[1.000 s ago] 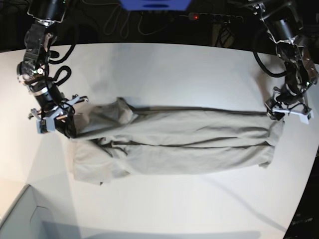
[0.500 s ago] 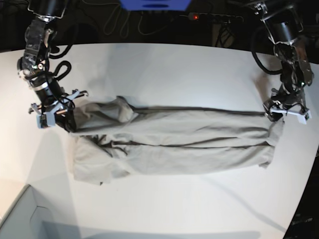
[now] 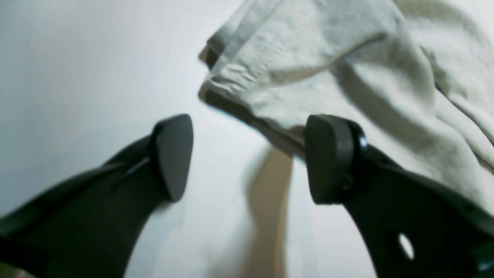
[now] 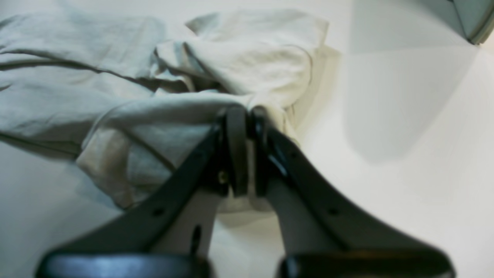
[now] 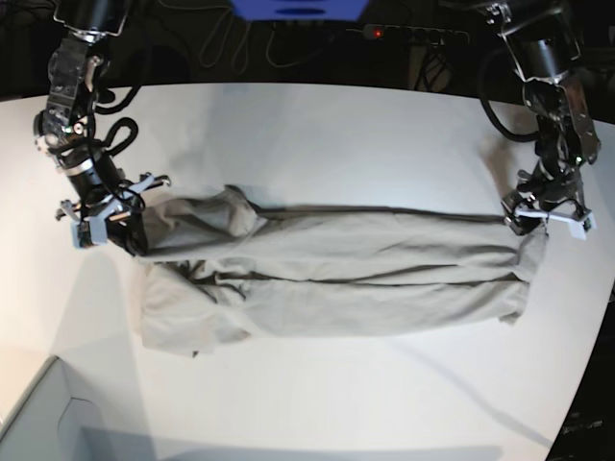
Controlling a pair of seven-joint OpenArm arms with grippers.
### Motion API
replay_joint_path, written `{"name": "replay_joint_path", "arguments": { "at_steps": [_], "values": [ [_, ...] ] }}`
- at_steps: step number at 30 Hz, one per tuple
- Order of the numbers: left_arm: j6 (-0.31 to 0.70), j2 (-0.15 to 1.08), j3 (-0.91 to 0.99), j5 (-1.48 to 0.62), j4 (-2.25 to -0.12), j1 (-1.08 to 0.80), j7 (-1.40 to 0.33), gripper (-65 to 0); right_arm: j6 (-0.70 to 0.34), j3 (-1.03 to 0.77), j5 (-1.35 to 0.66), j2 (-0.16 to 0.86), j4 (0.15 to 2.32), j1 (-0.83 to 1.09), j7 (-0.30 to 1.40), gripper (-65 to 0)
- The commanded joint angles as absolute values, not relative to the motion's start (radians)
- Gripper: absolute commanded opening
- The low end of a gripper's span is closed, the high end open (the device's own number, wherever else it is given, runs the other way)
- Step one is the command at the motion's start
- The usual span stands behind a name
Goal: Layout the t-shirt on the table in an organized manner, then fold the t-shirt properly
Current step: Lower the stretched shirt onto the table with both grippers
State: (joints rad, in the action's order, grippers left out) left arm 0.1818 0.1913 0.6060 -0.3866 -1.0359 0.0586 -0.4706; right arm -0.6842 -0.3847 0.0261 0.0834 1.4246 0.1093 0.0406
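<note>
You are pinching the t-shirt with the right gripper to stretch it flat; the left gripper is gaping, holding nothing

Robotics lab, white table, power strip, cables

The base view looks straight down from high above, taking in the whole table, both arms and the full shirt. The 2 wrist views sit low behind their fingers, very near, looking obliquely down. The left one faces the shirt's hem corner at the base view's right end. The right one faces the bunched end at its left.
</note>
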Motion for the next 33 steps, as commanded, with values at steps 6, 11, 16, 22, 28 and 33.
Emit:
{"name": "replay_joint_path", "arguments": {
  "at_steps": [6, 11, 16, 22, 28, 33],
  "values": [
    [0.180, 0.202, 0.608, -0.390, -1.047, 0.061, -0.483, -21.1, -0.698, -0.386, 0.008, 0.094, 1.442, 0.099, 0.010, -65.0],
    [0.180, 0.200, 0.610, -0.390, -1.047, 0.061, -0.483, -21.2, -0.698, -0.386, 0.008, 0.094, 1.442, 0.099, 0.010, -65.0],
    [0.180, 0.200, 0.610, -0.390, -1.047, 0.061, -0.483, -21.2, -0.698, -0.386, 0.008, 0.094, 1.442, 0.099, 0.010, -65.0],
    [0.180, 0.200, 0.610, -0.392, -1.047, 0.061, -0.481, -21.2, -0.698, -0.386, 0.008, 0.094, 1.442, 0.099, 0.010, -65.0],
    [0.182, 0.200, 0.610, -0.392, -1.047, 0.047, -0.481, -21.2, -0.698, -0.386, 0.008, 0.097, 1.442, 0.099, 0.010, -65.0],
    [0.182, 0.200, 0.610, -0.392, -1.047, 0.047, -0.481, -21.2, -0.698, -0.386, 0.008, 0.097, 1.442, 0.099, 0.010, -65.0]
  ]
}}
